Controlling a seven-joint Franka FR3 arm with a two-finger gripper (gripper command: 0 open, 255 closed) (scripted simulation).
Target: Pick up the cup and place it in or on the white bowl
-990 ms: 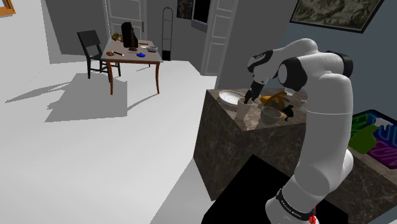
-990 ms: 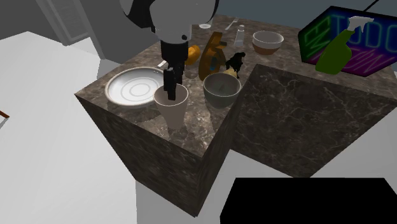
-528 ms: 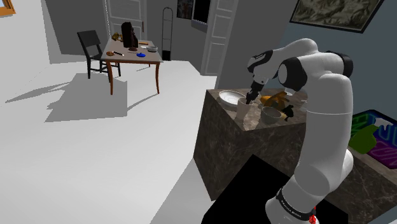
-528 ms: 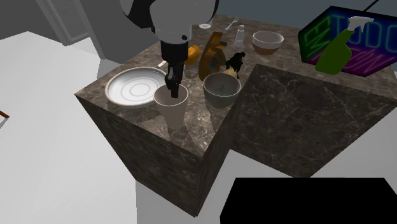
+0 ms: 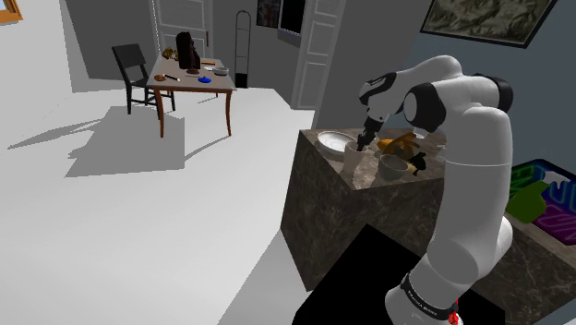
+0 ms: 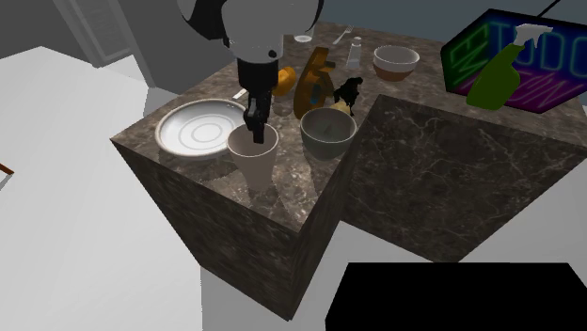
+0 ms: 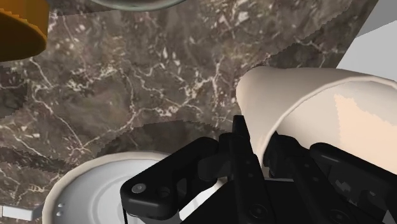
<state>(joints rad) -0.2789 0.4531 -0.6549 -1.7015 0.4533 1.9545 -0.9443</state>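
A tall cream cup point(image 6: 254, 169) stands on the dark marble counter point(image 6: 216, 188) near its front corner. My black gripper point(image 6: 256, 133) comes down from above and is shut on the cup's rim, one finger inside and one outside. In the wrist view the fingers point(image 7: 251, 159) clasp the cup point(image 7: 305, 102) wall. The shallow white bowl point(image 6: 188, 132) lies right beside the cup, toward the second exterior view's left. From the shoulder camera, the gripper point(image 5: 360, 143) sits over the cup point(image 5: 355, 166), with the white bowl point(image 5: 330, 139) just behind.
A grey-green bowl point(image 6: 327, 133) stands close on the cup's other side. Behind it are an orange object point(image 6: 310, 80), a small black figure point(image 6: 348, 92), a brown-banded bowl point(image 6: 396, 62) and a green spray bottle point(image 6: 503, 66). The counter edge drops off just in front.
The fingers have closed onto the cup's rim. The arm and the cup have hardly moved.
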